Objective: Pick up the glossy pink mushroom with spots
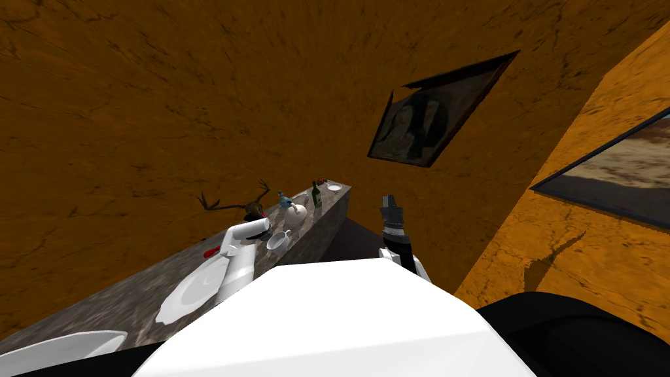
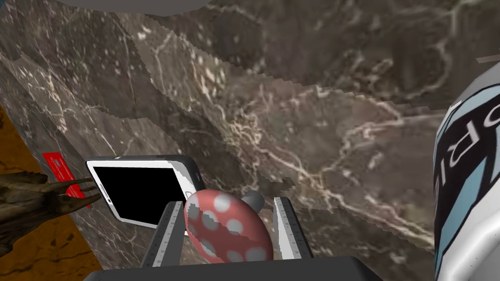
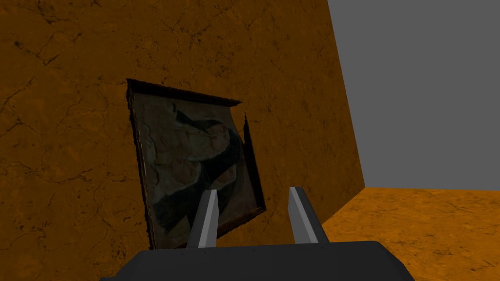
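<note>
The pink mushroom (image 2: 227,231) with pale grey spots lies on its side between the fingers of my left gripper (image 2: 227,214), its grey stem pointing away from the hand. Both fingers (image 2: 168,234) press the cap's sides, so the gripper is shut on it. Whether the cap still touches the dark marble counter (image 2: 317,122) I cannot tell. In the head view my left gripper (image 1: 260,226) reaches over the counter (image 1: 131,294) near the wall. My right gripper (image 1: 388,199) is raised past the counter's far end, open with nothing between its fingers (image 3: 207,214).
A white phone with a black screen (image 2: 141,190) lies right beside the mushroom, with a red card (image 2: 61,173) and antlers (image 2: 29,195) beyond it. A blue-and-white vessel (image 2: 468,185) stands close on the other side. A plate (image 1: 190,291), cup (image 1: 278,242) and bottles (image 1: 317,194) share the counter.
</note>
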